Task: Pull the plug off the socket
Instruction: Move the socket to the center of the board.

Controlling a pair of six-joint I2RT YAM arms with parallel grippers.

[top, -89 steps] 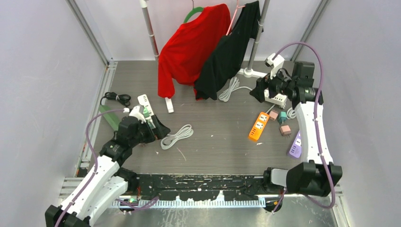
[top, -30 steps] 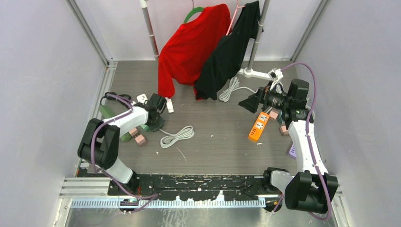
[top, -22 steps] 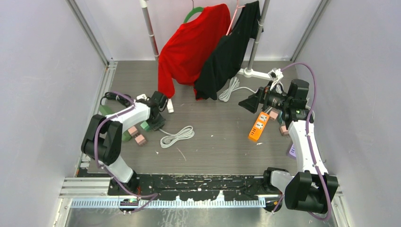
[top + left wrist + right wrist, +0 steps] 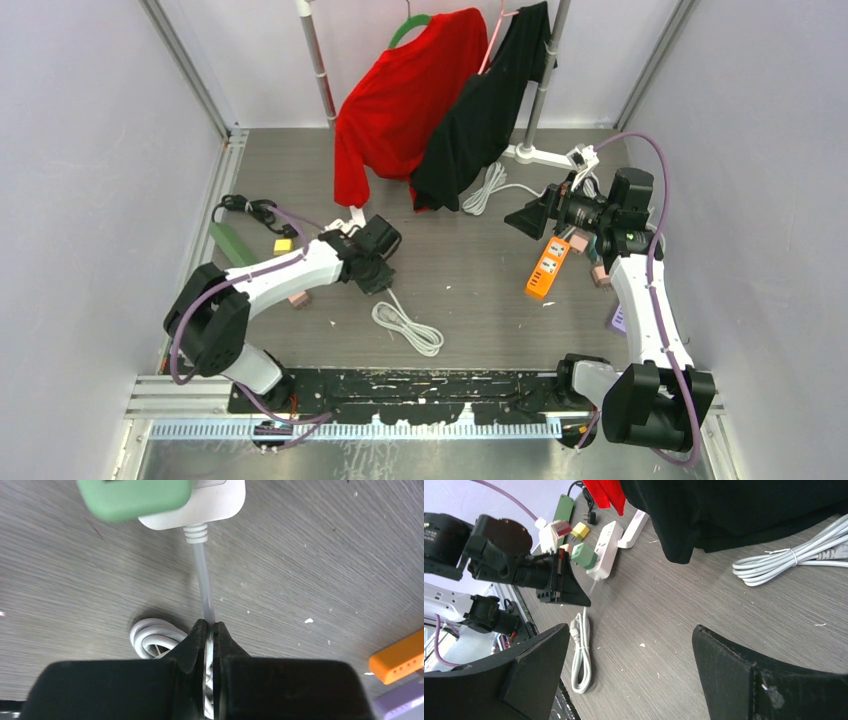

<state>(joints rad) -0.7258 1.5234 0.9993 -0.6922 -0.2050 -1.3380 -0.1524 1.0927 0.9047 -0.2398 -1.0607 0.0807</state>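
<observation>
Arms reach in from the near edge in the top view, and we see the left end effector (image 4: 372,270) low over the middle of the counter (image 4: 470,310). A white cable (image 4: 408,325) runs from it to a loose coil lying nearer the bases. The right end effector (image 4: 522,217) hangs over the far right of the counter, just beyond an orange power strip (image 4: 547,267). From up here we cannot make out the plug, since the left arm covers that spot.

From the left wrist we find the jaws pressed together on the white cable, pinching it a little way along from where it leaves the white power strip (image 4: 215,502). The green plug (image 4: 134,497) sits on that strip at the top edge of the frame, beyond the fingertips and not touching them.

From the right wrist we see its two fingers (image 4: 534,670) standing wide apart, clear of everything on the counter. Well across from them the green plug sits on the white power strip, with a yellow plug (image 4: 580,530) further along. The left end effector is clamped on the cable just beside the strip's near end. A black garment (image 4: 749,510) hangs above a bundled cord (image 4: 784,562)
</observation>
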